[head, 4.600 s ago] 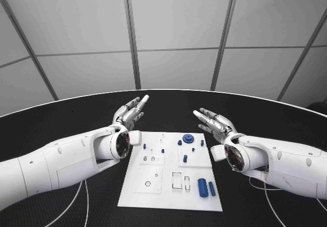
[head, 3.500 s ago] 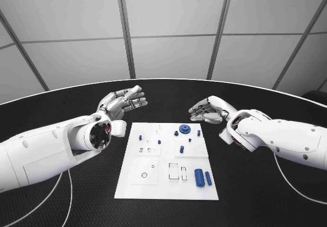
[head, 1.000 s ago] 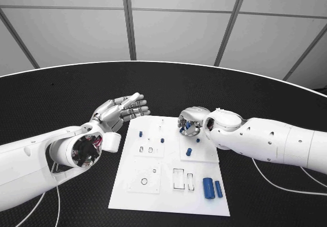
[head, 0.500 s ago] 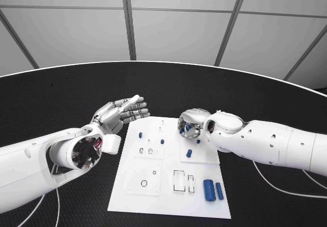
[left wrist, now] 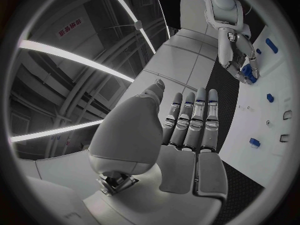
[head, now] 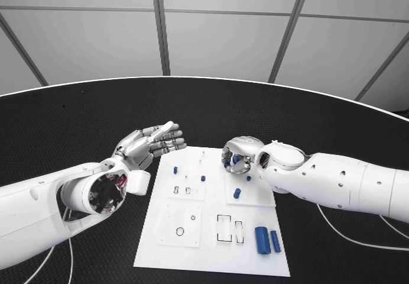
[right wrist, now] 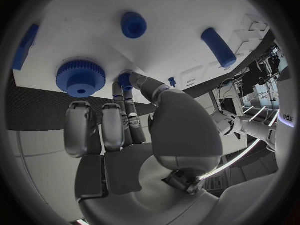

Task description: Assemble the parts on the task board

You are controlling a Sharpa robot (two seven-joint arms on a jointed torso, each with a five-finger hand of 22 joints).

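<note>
The white task board (head: 213,251) lies mid-table. My right hand (head: 239,156) hangs curled over the board's far right part, just above the blue gear (right wrist: 80,77). In the right wrist view its thumb and one fingertip (right wrist: 119,91) pinch a small blue peg (right wrist: 125,79) beside the gear; whether the peg is lifted I cannot tell. My left hand (head: 152,142) hovers flat, fingers apart and holding nothing, off the board's far left corner. Small blue pegs (head: 204,177) stand on the board, and two larger blue cylinders (head: 262,239) lie near its front right.
Black table (head: 77,118) surrounds the board on all sides. A white cable (head: 358,236) trails on the table under my right arm. Rectangular slots (head: 222,228) and a ring hole (head: 181,230) mark the board's near half.
My right hand has come from beside the board to over the gear and curled its fingers; in the last second it barely shifted. The left hand stays spread. The camera has moved.
</note>
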